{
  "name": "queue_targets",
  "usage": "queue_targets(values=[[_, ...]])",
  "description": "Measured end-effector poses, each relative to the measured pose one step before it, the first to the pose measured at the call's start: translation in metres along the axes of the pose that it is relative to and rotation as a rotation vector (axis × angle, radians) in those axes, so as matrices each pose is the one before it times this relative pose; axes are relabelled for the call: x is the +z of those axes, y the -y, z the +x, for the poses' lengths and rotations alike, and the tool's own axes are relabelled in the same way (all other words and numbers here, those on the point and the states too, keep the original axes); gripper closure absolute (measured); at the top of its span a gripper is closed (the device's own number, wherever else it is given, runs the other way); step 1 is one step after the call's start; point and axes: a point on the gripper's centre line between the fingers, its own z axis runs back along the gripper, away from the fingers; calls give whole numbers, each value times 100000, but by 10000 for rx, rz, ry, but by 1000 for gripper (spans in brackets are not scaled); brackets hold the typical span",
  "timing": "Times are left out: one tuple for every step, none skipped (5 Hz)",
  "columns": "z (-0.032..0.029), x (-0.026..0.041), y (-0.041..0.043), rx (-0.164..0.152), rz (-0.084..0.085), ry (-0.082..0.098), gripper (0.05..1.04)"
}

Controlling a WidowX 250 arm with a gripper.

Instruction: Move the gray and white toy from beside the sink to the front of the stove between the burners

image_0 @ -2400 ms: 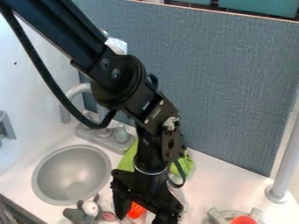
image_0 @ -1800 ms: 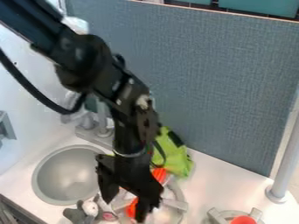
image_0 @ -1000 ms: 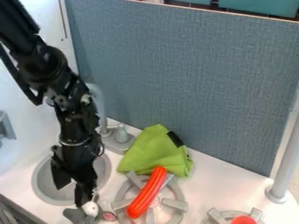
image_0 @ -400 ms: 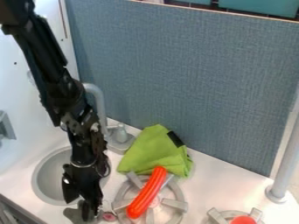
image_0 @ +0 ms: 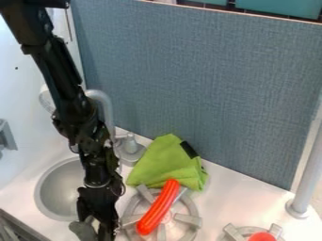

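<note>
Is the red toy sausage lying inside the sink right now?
No, the red toy sausage lies across the grey burner grate, outside the sink.

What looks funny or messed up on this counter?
The red sausage lies slanted right on the burner, with no pan under it. The green cloth is crumpled close behind, an odd spot beside a stove. I see nothing spilled or broken.

open counter (image_0: 245,202) between burner (image_0: 188,219) and post (image_0: 308,174), tall partition (image_0: 226,94) blocking the back, faucet (image_0: 108,110) behind sink (image_0: 56,193), gray toy (image_0: 82,230) beside it
</note>
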Motion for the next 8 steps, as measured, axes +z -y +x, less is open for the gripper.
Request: queue_targets(values=[[86,-43,-198,550,-217,125,365],[-1558,1229,1863,122,-272,192,431],[161,5435,3387,-203,640,684,431],[-391,4147,4317,-412,848,657,431],[512,178,4552,-1007,-240,216,431],[16,-2618,3308,-522,-322,-720,431],[1050,-2759,1015,34,-38,-203,431],[1425,-2123,344,120,-136,-140,431]])
